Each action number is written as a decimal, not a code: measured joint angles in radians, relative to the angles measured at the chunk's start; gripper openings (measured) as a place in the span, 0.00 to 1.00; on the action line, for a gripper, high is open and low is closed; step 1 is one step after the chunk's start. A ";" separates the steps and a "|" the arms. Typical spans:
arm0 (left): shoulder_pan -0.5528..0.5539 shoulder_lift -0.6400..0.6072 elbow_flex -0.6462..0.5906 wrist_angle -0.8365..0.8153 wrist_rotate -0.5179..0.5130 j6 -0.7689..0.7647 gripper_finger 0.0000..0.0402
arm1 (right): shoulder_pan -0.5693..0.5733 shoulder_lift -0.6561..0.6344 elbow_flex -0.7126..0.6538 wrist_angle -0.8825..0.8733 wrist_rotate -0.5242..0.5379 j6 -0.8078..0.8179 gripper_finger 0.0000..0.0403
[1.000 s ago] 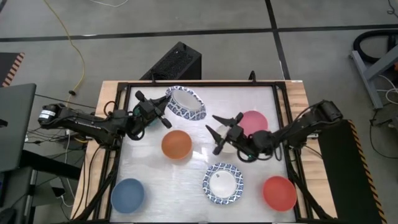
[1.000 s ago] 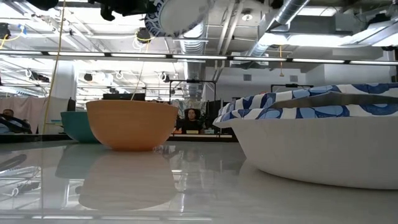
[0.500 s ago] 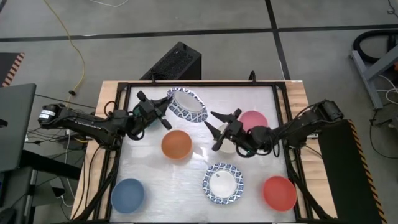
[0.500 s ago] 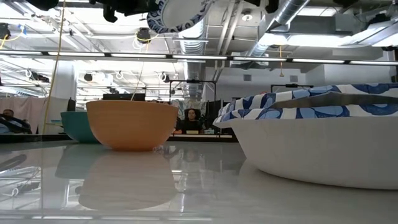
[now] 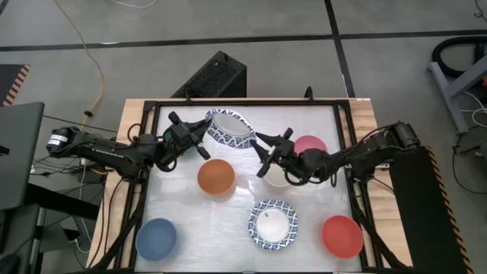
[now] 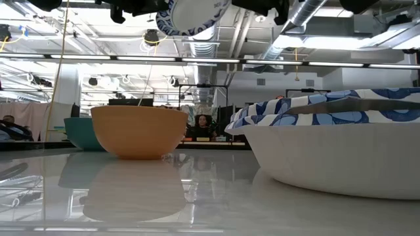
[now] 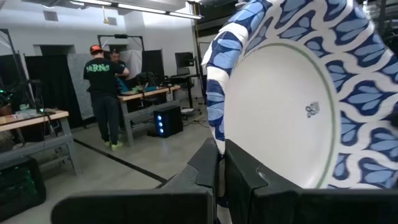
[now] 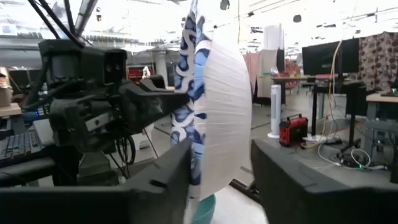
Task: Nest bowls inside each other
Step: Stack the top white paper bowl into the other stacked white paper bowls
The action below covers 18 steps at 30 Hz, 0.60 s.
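Overhead and counter-level views of a two-arm station, read from left to right. At the near left corner of the counter a blue bowl rests upright. Above it, the left hand is clamped shut on the rim of a blue-patterned bowl, holding it tilted on edge in the air over the far middle of the counter; from the left wrist the bowl's white inside faces the camera, the rim pinched between the two dark fingers. An orange bowl stands upright on the counter just below the held bowl; from counter level a teal bowl shows behind it. At centre, a second blue-patterned bowl sits near the front edge. The right hand reaches across from the right with its fingers parted on either side of the held bowl's far rim, straddling it; whether they touch cannot be told. Under the right arm lie a cream bowl and, just beside it, a pink bowl. A red bowl occupies the near right corner. People stand at benches in the room beyond.
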 joint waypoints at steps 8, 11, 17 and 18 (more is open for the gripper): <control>0.000 0.000 0.000 -0.071 0.042 -0.028 0.00 | 0.006 0.000 0.000 -0.058 0.003 0.019 0.03; 0.000 0.000 0.000 -0.108 0.062 -0.009 0.03 | 0.008 0.000 0.000 -0.059 0.005 0.040 0.03; 0.000 -0.018 0.000 -0.219 0.079 -0.005 0.20 | 0.029 -0.046 0.000 -0.081 0.133 0.064 0.01; -0.001 -0.026 0.000 -0.248 0.079 -0.009 0.24 | 0.037 -0.068 0.000 -0.107 0.163 0.068 0.01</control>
